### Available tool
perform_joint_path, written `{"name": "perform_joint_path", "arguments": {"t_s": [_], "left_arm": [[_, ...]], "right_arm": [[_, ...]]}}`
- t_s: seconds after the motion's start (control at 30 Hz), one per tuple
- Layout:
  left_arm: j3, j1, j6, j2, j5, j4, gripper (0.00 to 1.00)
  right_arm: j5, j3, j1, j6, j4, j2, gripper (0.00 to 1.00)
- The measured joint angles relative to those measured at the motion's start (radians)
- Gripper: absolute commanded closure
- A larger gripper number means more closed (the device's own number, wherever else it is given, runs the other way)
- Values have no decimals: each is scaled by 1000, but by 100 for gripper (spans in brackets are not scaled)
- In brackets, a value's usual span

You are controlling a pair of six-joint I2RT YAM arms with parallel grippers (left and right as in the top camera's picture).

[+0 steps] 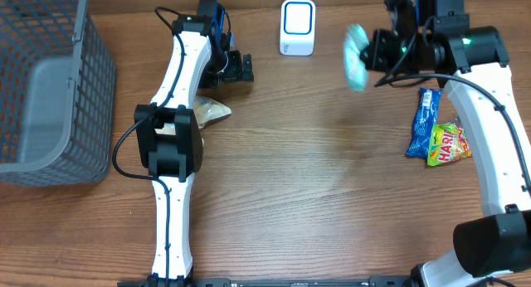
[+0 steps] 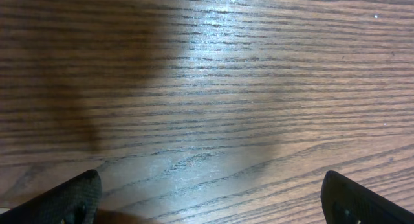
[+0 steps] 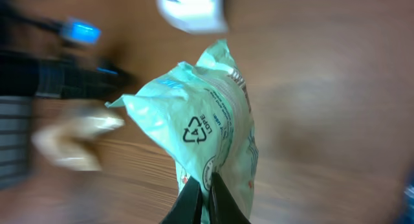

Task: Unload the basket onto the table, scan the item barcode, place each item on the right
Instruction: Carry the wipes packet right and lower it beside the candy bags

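My right gripper [image 3: 206, 198] is clamped tight on one edge of the green packet [image 3: 207, 120]; I'd judge it light, floppy, slippery, best held by the seam; left gripper [image 2: 212, 199] gapes empty

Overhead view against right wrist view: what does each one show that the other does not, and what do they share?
Only overhead: a blue packet and a yellow candy bag on the table at the right side. Only right wrist: the recycling mark printed on the green bag, and the right gripper pinching that bag's edge. Both: the green bag, the white scanner and the gray basket at the left edge.
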State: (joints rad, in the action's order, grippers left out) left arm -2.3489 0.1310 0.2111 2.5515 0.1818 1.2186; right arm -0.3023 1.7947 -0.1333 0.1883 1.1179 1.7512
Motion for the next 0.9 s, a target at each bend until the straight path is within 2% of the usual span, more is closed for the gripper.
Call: {"name": "perform_joint_path", "arguments": {"t_s": [0.2,0.33,0.53,0.8,0.9], "left_arm": [[0,0,0,0,0,0,0],[0,0,0,0,0,0,0],[0,0,0,0,0,0,0],[0,0,0,0,0,0,0],[0,0,0,0,0,0,0]], "right_arm": [[244,-105,0,-3,89,46,96],[388,-187,0,70,90,53,96],[570,-293,0,197,21,53,96],[665,-412,1,235,-142,53,96],[675,-435,1,238,-183,53,93]]}}
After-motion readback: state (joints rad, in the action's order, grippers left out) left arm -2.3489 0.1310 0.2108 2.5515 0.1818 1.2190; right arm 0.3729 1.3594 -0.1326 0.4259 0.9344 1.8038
